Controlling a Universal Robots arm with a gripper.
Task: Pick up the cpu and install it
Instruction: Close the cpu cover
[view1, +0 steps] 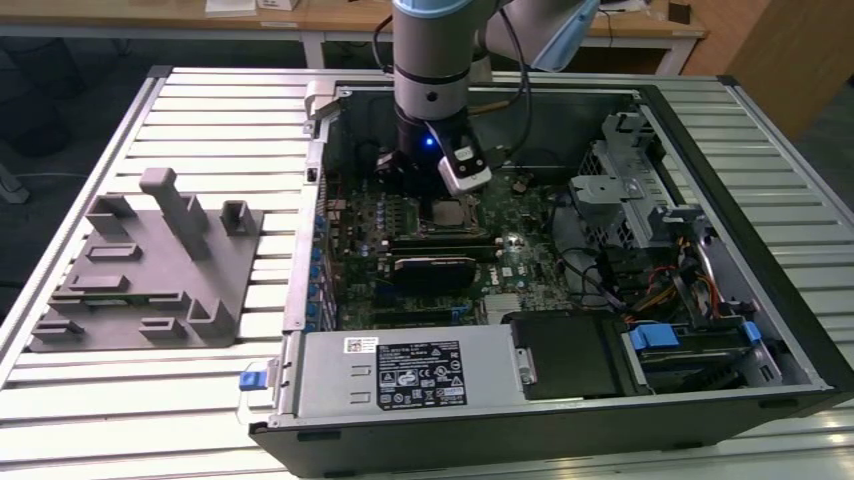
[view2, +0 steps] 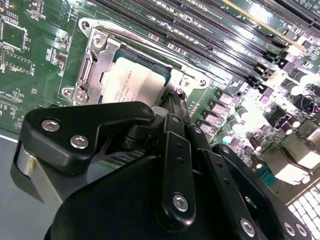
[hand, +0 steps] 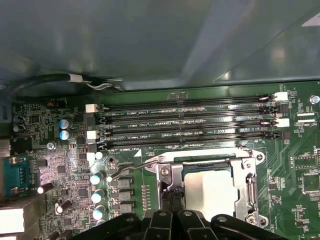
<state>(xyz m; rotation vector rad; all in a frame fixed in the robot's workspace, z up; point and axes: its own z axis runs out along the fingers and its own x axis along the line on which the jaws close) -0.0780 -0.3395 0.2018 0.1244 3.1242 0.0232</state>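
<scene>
Inside the open computer case (view1: 561, 425), the cpu (view2: 132, 82) lies flat in its motherboard socket (hand: 248, 182). The tool (view2: 172, 102), tips pressed together and empty, hangs just beside the chip's edge.

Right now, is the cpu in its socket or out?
In. In both wrist views the cpu lies flat inside the socket's metal frame on the motherboard, with the gripper at its edge.
</scene>
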